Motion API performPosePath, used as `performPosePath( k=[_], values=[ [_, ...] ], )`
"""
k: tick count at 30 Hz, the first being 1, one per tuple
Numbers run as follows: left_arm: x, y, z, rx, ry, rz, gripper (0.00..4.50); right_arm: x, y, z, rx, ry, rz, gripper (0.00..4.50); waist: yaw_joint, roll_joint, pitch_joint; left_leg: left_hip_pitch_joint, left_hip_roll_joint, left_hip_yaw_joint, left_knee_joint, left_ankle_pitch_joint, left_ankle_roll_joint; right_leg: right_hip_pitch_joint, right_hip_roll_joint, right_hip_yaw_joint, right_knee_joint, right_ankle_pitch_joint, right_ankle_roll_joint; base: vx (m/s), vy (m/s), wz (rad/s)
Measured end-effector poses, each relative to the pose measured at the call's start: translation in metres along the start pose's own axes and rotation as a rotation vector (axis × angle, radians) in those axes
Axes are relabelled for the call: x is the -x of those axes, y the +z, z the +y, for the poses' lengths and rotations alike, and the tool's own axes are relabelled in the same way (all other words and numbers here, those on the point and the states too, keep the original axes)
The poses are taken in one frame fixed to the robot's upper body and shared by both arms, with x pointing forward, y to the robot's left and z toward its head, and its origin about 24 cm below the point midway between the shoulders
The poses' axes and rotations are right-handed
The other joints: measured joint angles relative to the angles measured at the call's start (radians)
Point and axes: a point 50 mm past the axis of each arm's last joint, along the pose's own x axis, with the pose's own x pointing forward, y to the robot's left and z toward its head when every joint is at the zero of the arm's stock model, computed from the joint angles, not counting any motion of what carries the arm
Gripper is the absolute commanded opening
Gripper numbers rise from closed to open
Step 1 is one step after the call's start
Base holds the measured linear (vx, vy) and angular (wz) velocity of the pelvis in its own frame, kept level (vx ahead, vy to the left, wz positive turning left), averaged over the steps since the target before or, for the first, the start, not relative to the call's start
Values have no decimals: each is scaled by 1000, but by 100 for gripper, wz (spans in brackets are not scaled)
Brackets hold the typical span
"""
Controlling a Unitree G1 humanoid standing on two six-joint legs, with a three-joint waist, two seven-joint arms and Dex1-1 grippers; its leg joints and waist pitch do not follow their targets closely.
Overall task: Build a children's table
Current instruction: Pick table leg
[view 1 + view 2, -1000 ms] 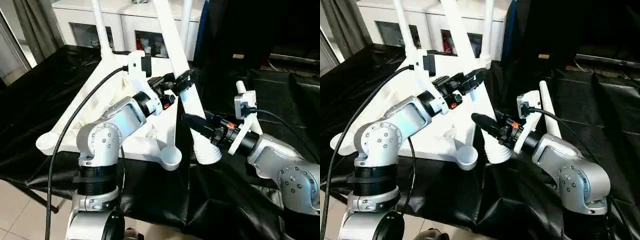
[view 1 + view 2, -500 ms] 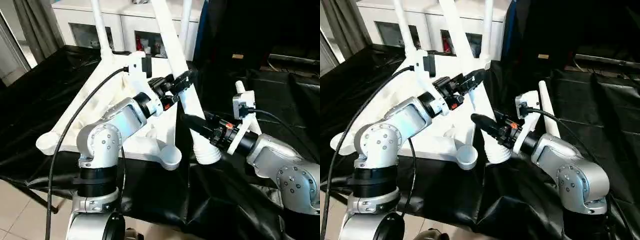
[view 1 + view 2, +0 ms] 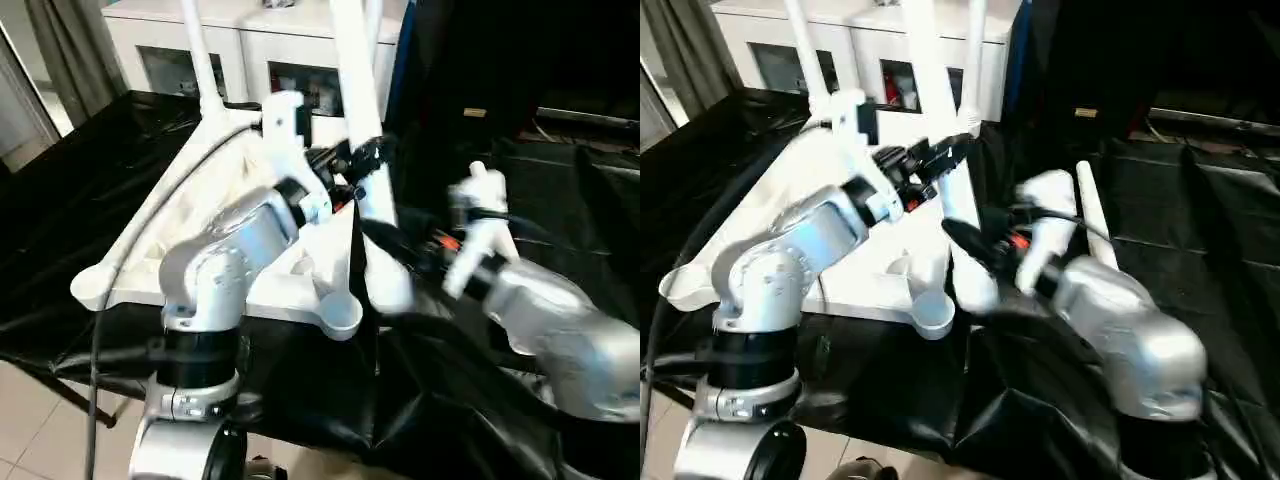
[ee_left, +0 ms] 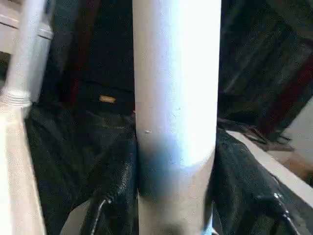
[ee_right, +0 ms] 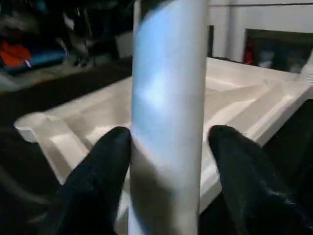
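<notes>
- Head views: the upturned table top lies at the black-draped surface's near left corner; both grippers work one leg beside the open corner socket.
- Left wrist view: left gripper clamps the leg.
- Right wrist view: right gripper flanks the leg; contact unclear. Next, judged: seat the leg's end in the socket.

Head cams look down over both arms at the upturned table top. Both wrist cams sit super close on the same white leg.

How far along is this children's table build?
Done: two white tubular legs stand in the upturned square white top's far sockets. In hand: a third leg, the left gripper and open right gripper around it. Left: seating it, plus the fourth leg on the black cloth.
</notes>
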Motion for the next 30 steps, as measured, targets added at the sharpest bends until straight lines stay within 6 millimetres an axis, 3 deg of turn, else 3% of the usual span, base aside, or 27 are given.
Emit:
performPosePath(
  k=[6, 16, 17, 25, 30],
  values=[
    [-9, 12, -5, -162, 91, -39, 183, -17, -14, 11, 6, -93, 95, 303, 0, 0, 0, 0, 0, 0, 0, 0, 0, -1, 0, 0, 0, 0, 0, 0, 0, 0],
    [-14, 18, -13, -172, 101, -71, 183, -41, -12, 7, 15, -214, 90, 303, -1, 0, 0, 0, 0, 0, 0, 0, 0, -1, 0, 0, 1, 0, 0, 0, 0, 0],
    [-14, 18, -13, -172, 100, -71, 183, -43, -10, 6, 17, -218, 80, 276, -1, 0, 0, 0, 0, 0, 0, 0, 0, -1, 0, 0, 1, 0, 0, 0, 0, 0],
    [-14, 18, -12, -173, 105, -72, 183, -46, -4, 7, 31, -219, 45, 211, -1, 0, 0, -1, 0, 0, 0, 0, 0, -1, 0, 0, 1, 0, 0, 0, 0, 0],
    [-14, 18, -12, -174, 106, -71, 183, -46, -4, 8, 31, -211, 44, 196, -2, 0, 0, 0, 0, 0, 0, 0, 0, -1, 0, 0, 2, 1, 0, 0, 0, 0]
  ],
)
